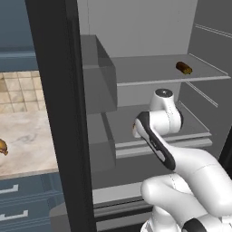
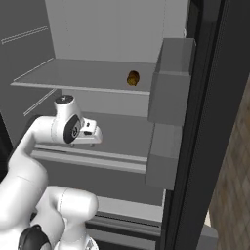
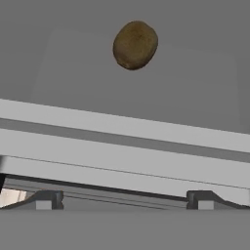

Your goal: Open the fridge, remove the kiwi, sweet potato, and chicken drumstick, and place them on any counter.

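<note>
Kiwi (image 3: 135,44), as I read the olive-brown oval in the hand view, lies on a grey shelf inside the fridge (image 1: 56,113), ahead of the pincer (image 3: 124,200) and well apart from it. Both base views show one small brown item (image 1: 184,68) on the upper shelf (image 1: 149,72). It is not that same oval, but likely the sweet potato. The drumstick (image 1: 2,147) already rests on the surface (image 1: 27,131) left of the fridge, at the picture's edge, so that part looks done. The door stands open, so that step is done too.

The pincer is spread wide and empty, level with the middle shelf (image 2: 117,128) and below the upper one. I judge the task roughly a third to halfway through: two foods remain in the fridge, and no sweet potato can be made out for certain on shelf or surface. What is left is reaching the two remaining items, closing on each, carrying it out past the door and setting it down beside the drumstick.
</note>
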